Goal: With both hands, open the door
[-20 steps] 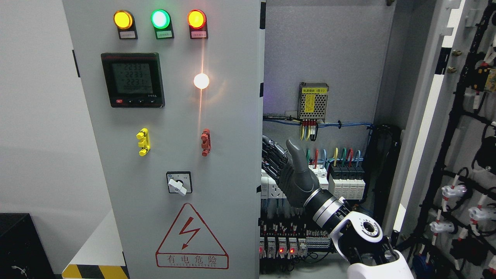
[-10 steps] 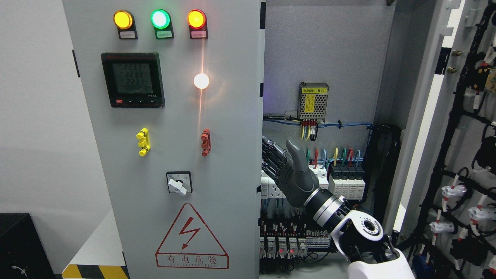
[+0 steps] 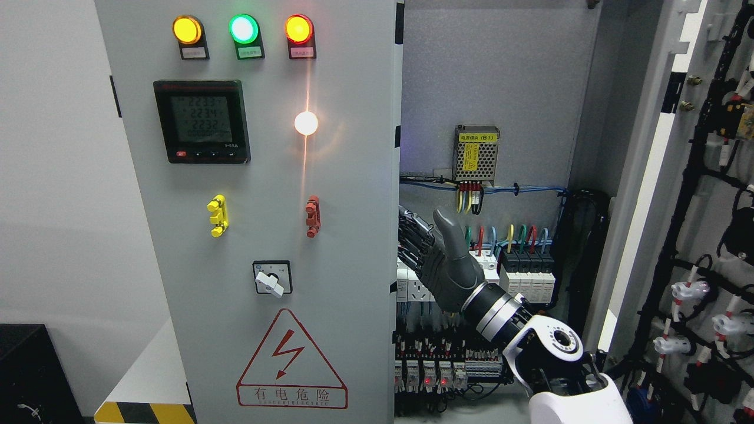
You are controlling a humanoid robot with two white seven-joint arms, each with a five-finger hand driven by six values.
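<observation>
The cabinet has two doors, and they stand differently. The right door [image 3: 654,176] is swung wide open already, its inner face with black cabling turned toward the room at the far right. The left door [image 3: 265,235], the one with the three lamps [image 3: 243,29], the meter [image 3: 202,121] and the lightning warning sign [image 3: 291,359], still covers its half of the cabinet, though its free edge seems to stand a little proud of the frame.

Only one arm shows: it comes up from the lower right, so it is the right hand [image 3: 445,265]. It reaches across into the open half, in front of the rows of breakers [image 3: 524,271], and its fingers [image 3: 412,235] go in behind the free edge of the left door, curled around it as far as I can judge; the door hides their tips. The thumb points straight up beside the palm. The left arm is nowhere in view.

So the step in hand looks like the second door: getting a hold on its edge from the inside. Next, I'd say, the hand needs to keep that hook on the edge and draw the door outward and to the left around its hinges, staying clear of the wiring [image 3: 483,191] and breakers just behind the wrist.
</observation>
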